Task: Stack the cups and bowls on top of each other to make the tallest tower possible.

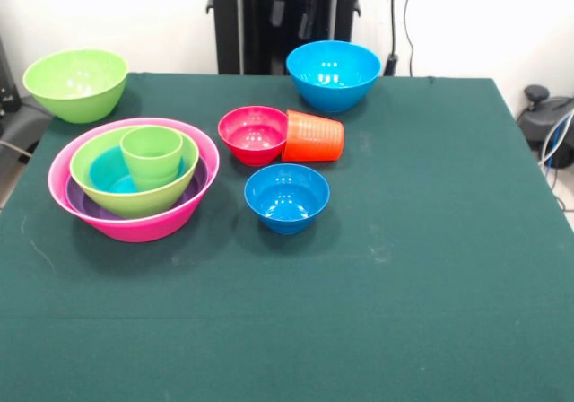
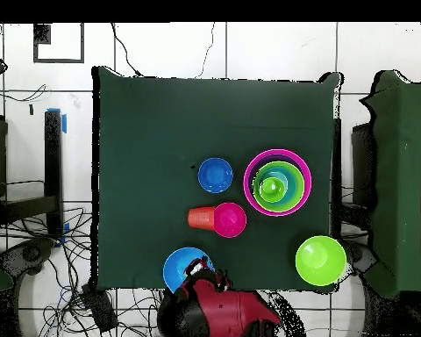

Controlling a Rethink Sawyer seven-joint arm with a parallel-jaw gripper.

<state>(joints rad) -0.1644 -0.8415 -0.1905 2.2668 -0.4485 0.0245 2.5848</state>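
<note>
Front view: gripper (image 1: 292, 7) hung at the top edge, drawn back — can't tell if clenched or released. On the green table (image 1: 430, 240), pink bowl (image 1: 134, 227) at left held purple (image 1: 79, 201), lime (image 1: 134, 200), teal (image 1: 109, 170) bowls and the lime cup (image 1: 152, 155). Orange cup (image 1: 314, 136) lay on its side, touching the red bowl (image 1: 253, 134); small blue bowl (image 1: 286, 196) sat nearer.

Overhead view: large blue bowl (image 2: 181, 268) sat by the arm (image 2: 227, 311) (table's robot edge); second lime bowl (image 2: 320, 260) stood apart, at the right.

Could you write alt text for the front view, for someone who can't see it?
A pink bowl on a green table holds nested purple, lime-green and teal bowls with a green cup inside. Loose around it: a red bowl touching a tipped orange cup, two blue bowls, another green bowl.
</note>
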